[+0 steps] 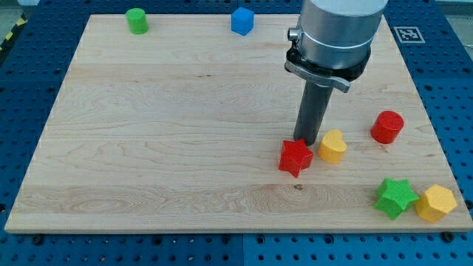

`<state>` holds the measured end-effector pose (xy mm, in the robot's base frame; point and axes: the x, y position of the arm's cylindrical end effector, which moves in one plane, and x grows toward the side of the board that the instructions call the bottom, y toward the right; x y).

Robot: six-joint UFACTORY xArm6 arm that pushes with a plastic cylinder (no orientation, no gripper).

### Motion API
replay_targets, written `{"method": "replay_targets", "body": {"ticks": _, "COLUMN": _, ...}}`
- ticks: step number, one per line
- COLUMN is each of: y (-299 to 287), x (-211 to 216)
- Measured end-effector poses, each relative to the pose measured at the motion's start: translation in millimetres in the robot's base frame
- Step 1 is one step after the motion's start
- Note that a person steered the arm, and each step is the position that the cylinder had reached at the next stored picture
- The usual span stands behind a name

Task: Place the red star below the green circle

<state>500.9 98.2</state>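
Rod end, my tip [306, 140] – a bare point holding nothing – rests at the top edge of the red star [295, 157], yellow heart [332, 146] just right of it, green circle [137, 21] far off toward the view's top left.

Pale wood board [162, 148] on blue perforated bench [451, 89]; fiducial tag [406, 33] at view's top right.

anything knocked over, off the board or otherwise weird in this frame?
Nothing stands out. All seven blocks in view sit flat on the wooden board. My tip is at the red star's top edge, with the yellow heart just to the view's right. The green circle sits far off at the top left, near the board's edge but fully on it.
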Motion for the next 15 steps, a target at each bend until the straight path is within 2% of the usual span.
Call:
{"method": "replay_targets", "body": {"ticks": 2, "y": 32.1, "x": 19.7}}
{"method": "replay_targets", "body": {"ticks": 3, "y": 34.2, "x": 46.6}}
{"method": "replay_targets", "body": {"ticks": 4, "y": 10.6, "x": 57.8}}
{"method": "replay_targets", "body": {"ticks": 5, "y": -42.1, "x": 56.8}}
{"method": "replay_targets", "body": {"ticks": 6, "y": -97.3, "x": 42.5}}
{"method": "replay_targets", "body": {"ticks": 7, "y": -108.2, "x": 33.1}}
{"method": "replay_targets", "body": {"ticks": 9, "y": -71.5, "x": 34.1}}
{"method": "replay_targets", "body": {"ticks": 11, "y": -68.7, "x": -2.2}}
{"method": "replay_targets", "body": {"ticks": 15, "y": -169.3, "x": -63.6}}
